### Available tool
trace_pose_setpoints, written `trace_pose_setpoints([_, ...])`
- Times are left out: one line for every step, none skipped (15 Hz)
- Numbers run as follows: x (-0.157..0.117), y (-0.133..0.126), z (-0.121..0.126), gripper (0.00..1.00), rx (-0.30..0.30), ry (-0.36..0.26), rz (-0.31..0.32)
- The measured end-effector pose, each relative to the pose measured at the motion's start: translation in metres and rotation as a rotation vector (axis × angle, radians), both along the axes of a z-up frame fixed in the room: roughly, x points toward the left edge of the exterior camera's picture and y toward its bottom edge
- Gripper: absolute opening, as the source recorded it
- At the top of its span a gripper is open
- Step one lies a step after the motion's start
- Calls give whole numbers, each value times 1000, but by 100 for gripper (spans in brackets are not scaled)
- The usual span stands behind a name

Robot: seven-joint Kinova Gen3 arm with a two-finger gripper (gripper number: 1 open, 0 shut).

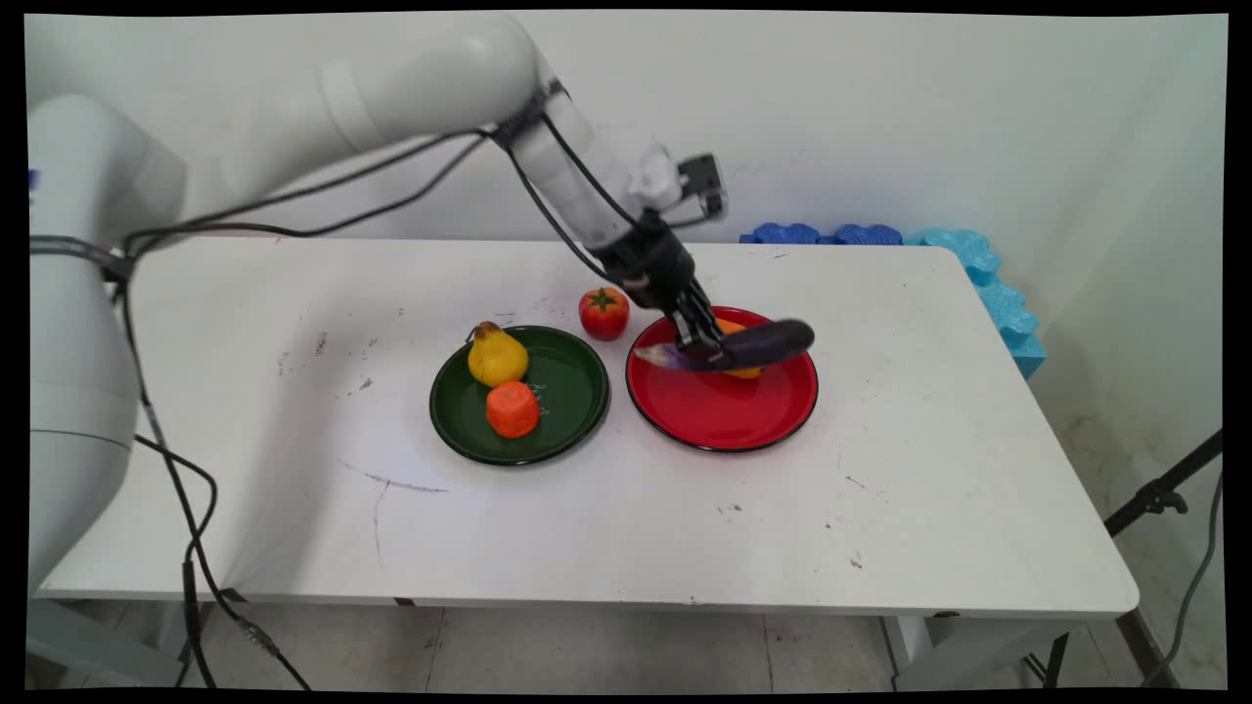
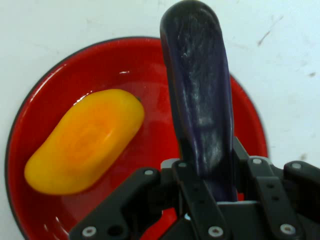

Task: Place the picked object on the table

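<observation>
Gripper (image 1: 696,342) is clamping both fingers on the stem end of a purple eggplant (image 1: 748,345), holding it level just above the red plate (image 1: 729,416). 1 yellow-orange mango (image 2: 85,142) is lying on that plate, beside the eggplant. The eggplant is looking lifted, not resting on the plate. On the green plate (image 1: 567,391) are sitting 1 pear (image 1: 496,356) and 1 orange piece (image 1: 513,409). 1 tomato (image 1: 603,313) is standing on the table (image 1: 880,508) between the 2 plates.

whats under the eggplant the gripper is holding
The red plate, with a yellow-orange mango lying beside the eggplant. The plate area directly beneath it is hidden.
</observation>
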State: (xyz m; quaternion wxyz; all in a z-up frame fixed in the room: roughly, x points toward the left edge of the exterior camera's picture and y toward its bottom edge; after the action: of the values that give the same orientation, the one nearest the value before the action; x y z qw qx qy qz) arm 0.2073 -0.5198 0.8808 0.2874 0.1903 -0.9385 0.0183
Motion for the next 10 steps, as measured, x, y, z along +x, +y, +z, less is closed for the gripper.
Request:
trace_pose_setpoints([5, 9, 12, 0, 3, 9, 16])
trace_pose_setpoints([10, 17, 21, 0, 6, 15, 27])
trace_pose_setpoints([15, 28, 31, 0, 11, 20, 35])
trace_pose_setpoints([21, 40, 38, 0, 17, 23, 41])
trace_pose_setpoints([26, 53, 44, 0, 24, 23, 43])
trace_pose_setpoints([31, 64, 47, 0, 31, 23, 46])
trace_pose_setpoints([34, 71, 49, 0, 36, 22, 47])
trace_pose_setpoints([38, 82, 51, 0, 43, 20, 47])
trace_pose_setpoints([41, 89, 51, 0, 48, 18, 48])
trace_pose_setpoints([44, 99, 50, 0, 56, 15, 49])
